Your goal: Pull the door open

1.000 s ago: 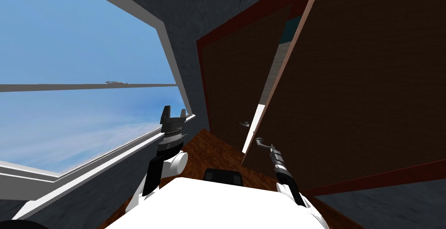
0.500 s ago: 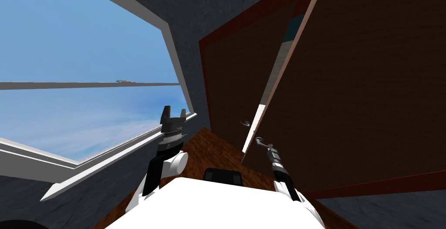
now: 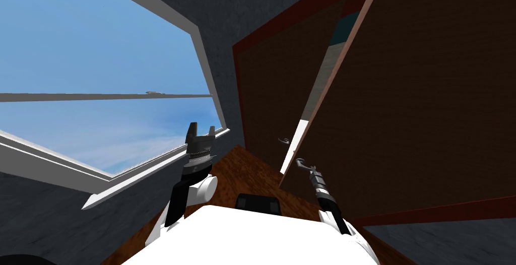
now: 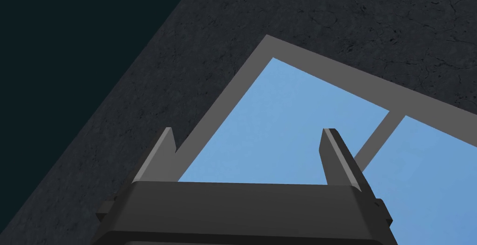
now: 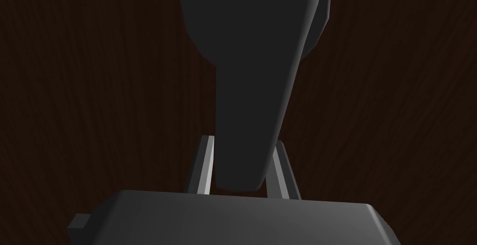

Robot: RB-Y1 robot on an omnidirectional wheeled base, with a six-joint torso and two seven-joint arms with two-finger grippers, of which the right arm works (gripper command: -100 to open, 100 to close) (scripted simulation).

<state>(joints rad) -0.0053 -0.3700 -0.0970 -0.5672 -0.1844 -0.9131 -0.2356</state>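
1. Two grippers sit nearest. The right gripper point(image 3: 308, 168) is low at the free side of the door point(image 3: 428, 101). Its fingers point(image 5: 206, 165) are narrow, pressed on both sides of the dark handle point(image 5: 251, 70).
2. In the right wrist view the handle runs from between those fingers to a rounded base. The door's dark brown wood grain point(image 5: 93, 98) lies flat behind it.
3. The left gripper point(image 3: 202, 129) is raised on the robot's left, well apart from the door and pointing up. Its fingers point(image 4: 336, 156) are spread wide with nothing between them.
4. A brown wooden floor point(image 3: 242, 169) shows between the two arms and runs to the doorway.
5. The door is a big dark brown leaf on the right, ajar and swung toward the robot. Its pale edge point(image 3: 326, 84) slants away from the red-brown frame point(image 3: 282, 22).
6. In the head view the handle point(image 3: 301, 163) is a small curved grey lever. It sits low on the near face, close to the free edge, at the right gripper's tip.
7. A second lever point(image 3: 284, 140) shows just past the edge. Cannot tell what it is mounted on.
8. The gap point(image 3: 333, 53) between edge and frame shows a pale strip, with a teal bit at its top.
9. A dark grey wall point(image 3: 221, 30) stands left of the frame. Farther left is a large window point(image 3: 101, 45) with a pale surround and blue sky.
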